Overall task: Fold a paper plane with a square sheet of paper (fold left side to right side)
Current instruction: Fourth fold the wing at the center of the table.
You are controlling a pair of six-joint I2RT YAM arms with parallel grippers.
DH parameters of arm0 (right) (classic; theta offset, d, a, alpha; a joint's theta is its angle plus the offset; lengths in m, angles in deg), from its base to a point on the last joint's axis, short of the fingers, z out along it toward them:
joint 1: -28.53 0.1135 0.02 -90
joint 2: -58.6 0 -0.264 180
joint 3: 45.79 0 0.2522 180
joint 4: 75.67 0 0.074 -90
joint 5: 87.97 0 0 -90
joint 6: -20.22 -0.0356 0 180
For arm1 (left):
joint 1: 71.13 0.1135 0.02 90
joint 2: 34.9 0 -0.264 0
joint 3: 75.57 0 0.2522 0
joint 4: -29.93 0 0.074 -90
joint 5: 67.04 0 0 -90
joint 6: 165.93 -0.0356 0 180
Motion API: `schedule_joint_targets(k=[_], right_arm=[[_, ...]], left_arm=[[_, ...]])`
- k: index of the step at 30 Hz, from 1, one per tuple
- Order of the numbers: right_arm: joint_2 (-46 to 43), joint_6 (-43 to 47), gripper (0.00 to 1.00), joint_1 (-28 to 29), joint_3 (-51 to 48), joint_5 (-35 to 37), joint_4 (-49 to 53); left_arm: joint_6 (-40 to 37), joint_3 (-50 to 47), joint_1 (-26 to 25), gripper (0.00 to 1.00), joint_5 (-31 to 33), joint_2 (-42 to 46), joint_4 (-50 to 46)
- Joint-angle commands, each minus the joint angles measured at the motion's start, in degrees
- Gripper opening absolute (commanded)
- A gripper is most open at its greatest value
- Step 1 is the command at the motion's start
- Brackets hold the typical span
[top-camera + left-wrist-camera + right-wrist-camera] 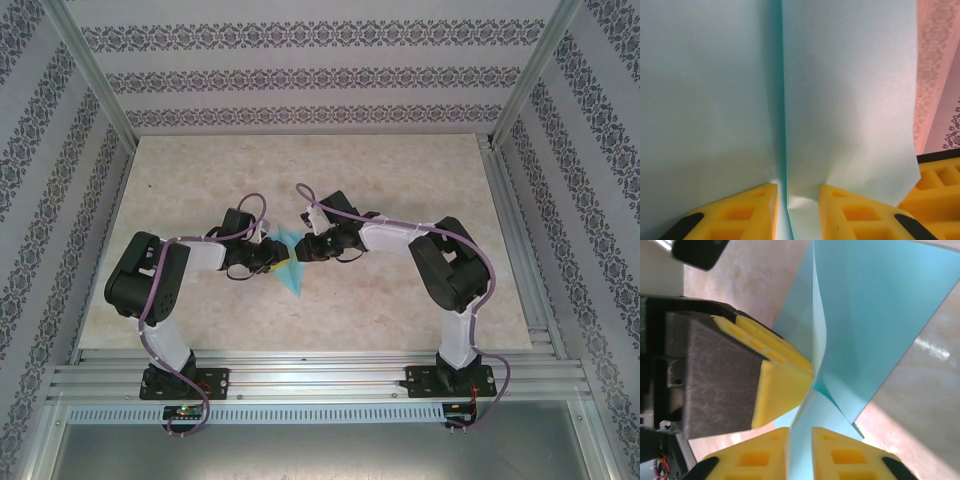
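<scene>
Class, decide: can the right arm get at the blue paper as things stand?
Likely yes: the blue paper lies between the jaws of the right gripper, with nothing in the way.

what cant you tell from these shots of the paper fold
Outline and fold stage of the paper: top view, left gripper and right gripper overlap it; wrist views crop it at the frame edges.
Whether either gripper truly pinches it: each wrist view shows a gap beside the sheet.
Table beneath: left wrist view, the sheet blocks it.
</scene>
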Motion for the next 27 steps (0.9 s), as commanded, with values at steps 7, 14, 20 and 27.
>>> schedule_joint_targets(k=[7, 14, 20, 27], right_arm=[[-4.38, -0.83, 0.36, 4.84, -3.78, 7.58, -0.88], [-2.21, -1.18, 0.37, 7.54, -2.72, 9.29, -0.44], [-0.57, -0.41, 0.37, 8.11, -1.70, 11.24, 2.14], [0.41, -0.34, 0.36, 9.09, -1.38, 10.98, 2.52]], left_arm=[[-2.05, -0.46, -0.37, 0.28, 4.03, -1.78, -3.95], [-2.14, -0.26, -0.29, 0.28, 4.04, -1.76, -4.20], [-2.14, -0.15, -0.32, 0.28, 4.05, -1.58, -4.31], [-2.27, 0.21, -0.35, 0.28, 4.11, -1.69, -4.74]])
